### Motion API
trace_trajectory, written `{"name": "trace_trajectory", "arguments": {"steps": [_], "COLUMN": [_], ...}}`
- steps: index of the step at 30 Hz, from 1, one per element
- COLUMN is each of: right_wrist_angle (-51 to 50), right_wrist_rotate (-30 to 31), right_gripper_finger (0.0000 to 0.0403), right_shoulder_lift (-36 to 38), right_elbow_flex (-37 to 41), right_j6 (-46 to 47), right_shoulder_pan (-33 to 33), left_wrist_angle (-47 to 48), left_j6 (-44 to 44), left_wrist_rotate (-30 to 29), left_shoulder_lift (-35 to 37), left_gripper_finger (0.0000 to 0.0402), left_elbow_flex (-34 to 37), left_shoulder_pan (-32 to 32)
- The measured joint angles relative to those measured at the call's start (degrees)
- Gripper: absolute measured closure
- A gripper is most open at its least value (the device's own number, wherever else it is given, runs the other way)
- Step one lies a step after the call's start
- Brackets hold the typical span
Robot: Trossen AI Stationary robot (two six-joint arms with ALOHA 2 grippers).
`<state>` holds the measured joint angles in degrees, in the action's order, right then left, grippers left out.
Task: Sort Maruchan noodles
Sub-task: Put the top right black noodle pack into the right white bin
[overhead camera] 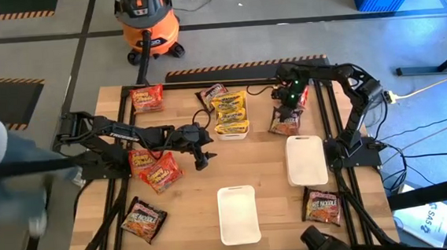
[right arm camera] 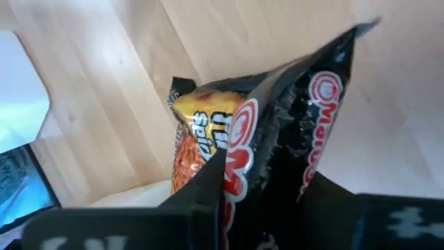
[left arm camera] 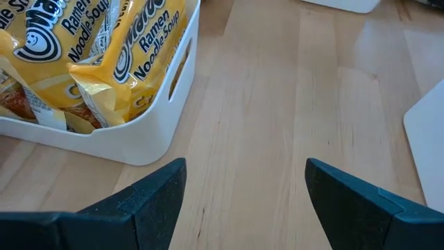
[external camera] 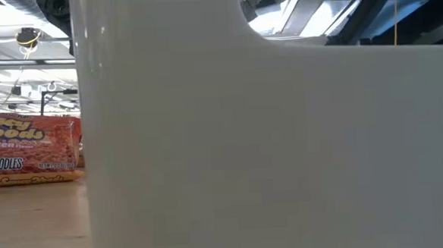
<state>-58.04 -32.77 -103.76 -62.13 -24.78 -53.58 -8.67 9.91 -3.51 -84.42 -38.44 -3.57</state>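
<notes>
My right gripper (overhead camera: pixel 289 98) stands at the table's far right, shut on a dark Maruchan noodle packet (overhead camera: pixel 284 121). A white tray (overhead camera: pixel 232 132) at the far middle holds yellow packets (overhead camera: pixel 229 109); a dark packet (overhead camera: pixel 212 94) lies against its far left corner. My left gripper (overhead camera: pixel 203 156) hangs open over bare wood just short of that tray (left arm camera: pixel 139 139), with nothing between its fingers (left arm camera: pixel 246 173). Red packets lie flat at the far left (overhead camera: pixel 147 99) and left (overhead camera: pixel 143 157), (overhead camera: pixel 162 175). Dark ones lie near left (overhead camera: pixel 143 220) and near right (overhead camera: pixel 321 206). My right gripper pinches the dark packet's crinkled end (right arm camera: pixel 270 163) between its two fingers (right arm camera: pixel 208 187), which come slanting down from above. The plastic is bunched up between them. The packet's other end (right arm camera: pixel 198 111), with the yellow picture, reaches down to the wood.
Two empty white trays sit on the table, one at the right (overhead camera: pixel 306 158) and one at the near middle (overhead camera: pixel 238 213); the latter's wall (external camera: pixel 268 152) fills most of the low view. An orange vacuum (overhead camera: pixel 147 24) stands beyond the far edge.
</notes>
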Motion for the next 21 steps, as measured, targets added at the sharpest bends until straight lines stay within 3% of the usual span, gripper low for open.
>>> {"name": "trace_trajectory", "arguments": {"steps": [11, 21], "right_wrist_angle": [-1.60, -1.77], "right_wrist_rotate": [2.36, 7.31], "right_gripper_finger": [0.0336, 0.0336], "right_shoulder_lift": [5.22, 18.41], "right_elbow_flex": [-3.76, -4.67], "right_j6": [1.89, 7.78], "right_shoulder_pan": [1.94, 13.07], "left_wrist_angle": [0.00, -0.98], "left_j6": [0.02, 0.51], "left_wrist_rotate": [-0.01, -0.01], "left_shoulder_lift": [0.00, 0.00], "left_gripper_finger": [0.0114, 0.0114], "left_elbow_flex": [0.00, 0.00], "left_shoulder_pan": [0.00, 0.00]}}
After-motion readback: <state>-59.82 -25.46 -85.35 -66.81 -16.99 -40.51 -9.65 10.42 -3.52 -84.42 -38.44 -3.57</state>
